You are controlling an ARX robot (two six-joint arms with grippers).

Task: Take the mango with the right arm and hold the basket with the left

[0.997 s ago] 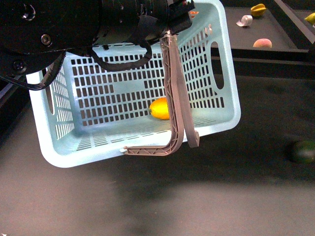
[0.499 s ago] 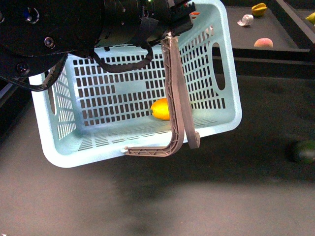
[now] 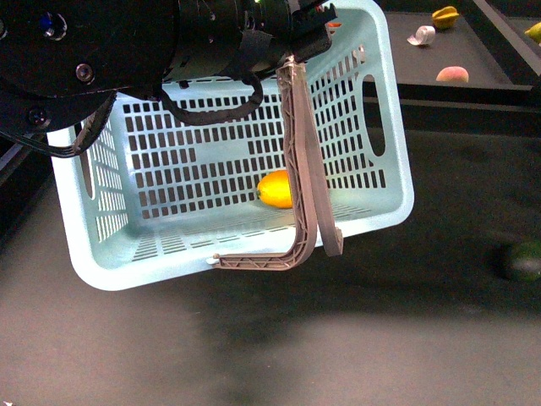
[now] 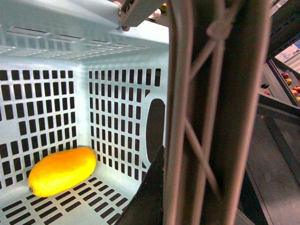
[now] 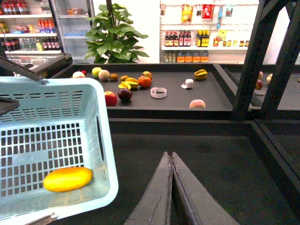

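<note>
The turquoise basket hangs tilted above the dark table, held by its grey-brown handle. My left gripper, at the end of the bulky dark arm at the top left, is shut on the top of that handle. In the left wrist view the handle fills the frame beside a black finger. The yellow-orange mango lies inside the basket on its floor; it also shows in the left wrist view and the right wrist view. My right gripper is shut and empty, to the right of the basket, over the table.
A dark green round fruit lies on the table at the right. A raised shelf behind holds a peach, a star fruit, a white roll and several other fruits. Black frame posts stand at the right.
The basket and left arm have shifted only very slightly. The mango lies in the same place in the basket.
</note>
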